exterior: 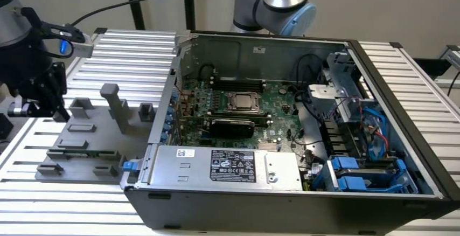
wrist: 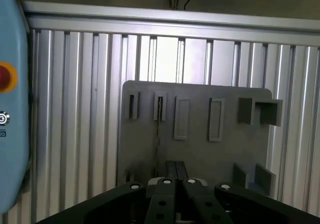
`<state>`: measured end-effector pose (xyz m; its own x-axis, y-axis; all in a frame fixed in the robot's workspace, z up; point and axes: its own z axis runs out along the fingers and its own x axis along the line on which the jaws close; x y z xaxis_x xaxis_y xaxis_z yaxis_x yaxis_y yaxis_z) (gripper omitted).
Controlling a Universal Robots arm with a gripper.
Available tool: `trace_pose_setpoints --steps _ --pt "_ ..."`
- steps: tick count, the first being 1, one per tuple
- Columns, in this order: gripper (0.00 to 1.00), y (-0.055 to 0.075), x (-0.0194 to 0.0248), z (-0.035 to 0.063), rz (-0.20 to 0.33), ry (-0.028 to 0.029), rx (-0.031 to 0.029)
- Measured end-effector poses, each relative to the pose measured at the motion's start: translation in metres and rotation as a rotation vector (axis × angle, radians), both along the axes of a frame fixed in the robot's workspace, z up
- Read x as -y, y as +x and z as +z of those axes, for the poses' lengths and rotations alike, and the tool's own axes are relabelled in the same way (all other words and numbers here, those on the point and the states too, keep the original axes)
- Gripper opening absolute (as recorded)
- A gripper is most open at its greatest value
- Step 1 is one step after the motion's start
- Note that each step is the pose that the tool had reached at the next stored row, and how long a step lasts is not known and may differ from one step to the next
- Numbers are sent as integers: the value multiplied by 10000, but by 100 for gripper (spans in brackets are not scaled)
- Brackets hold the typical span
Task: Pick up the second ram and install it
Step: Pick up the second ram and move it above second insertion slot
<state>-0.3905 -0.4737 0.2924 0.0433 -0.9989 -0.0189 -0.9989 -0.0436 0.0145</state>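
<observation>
claw [wrist: 175,170] shut: fingers pressed together, nothing visible between them. It hangs over the slatted table [wrist: 75,109], above the nearest edge of the grey holder plate [wrist: 200,154]. second ram [wrist: 158,134]: thin dark strip seen edge-on, running from one holder slot toward the claw tips and ending just beside them. Can't tell if it touches the claw. Open PC case [exterior: 287,193] with motherboard [exterior: 277,104] sits well apart from the claw, beyond the holder plate.
</observation>
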Motion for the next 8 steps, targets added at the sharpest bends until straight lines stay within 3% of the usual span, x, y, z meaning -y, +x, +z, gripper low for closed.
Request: trace_pose_setpoints --steps 8 --pt "11 41 30 -85 6 -11 1"
